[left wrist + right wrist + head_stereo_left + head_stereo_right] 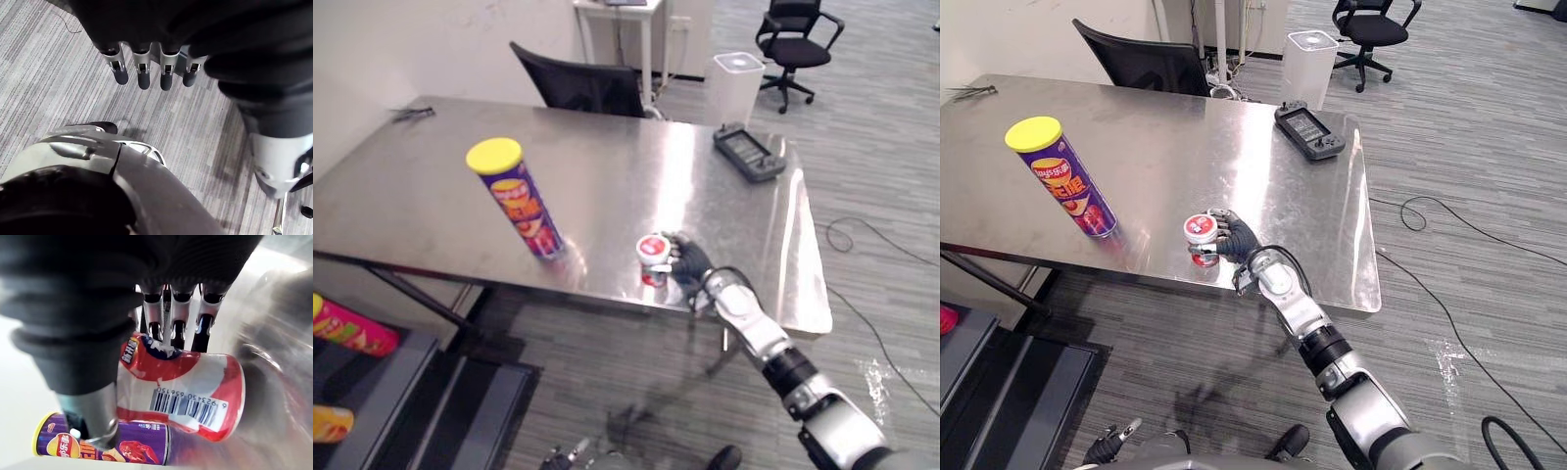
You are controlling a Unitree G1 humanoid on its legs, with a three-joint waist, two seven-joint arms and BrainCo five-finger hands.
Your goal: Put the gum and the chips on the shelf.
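The gum (653, 257), a small red and white canister with a white lid, stands near the front edge of the steel table (636, 176). My right hand (690, 262) is at its right side. In the right wrist view the fingers (177, 328) and thumb (93, 416) curl round the gum (181, 391). The chips (519, 201), a tall purple tube with a yellow lid, stand upright to the left, apart from the hand. The dark shelf (401, 392) sits low at the lower left. My left hand (142, 68) hangs over the floor with straight fingers, holding nothing.
A pink can (352, 328) and an orange can (328, 423) lie on the shelf. A black handheld device (749, 152) rests at the table's far right corner. A black chair (578, 83) stands behind the table, with a white bin (736, 83) beyond it.
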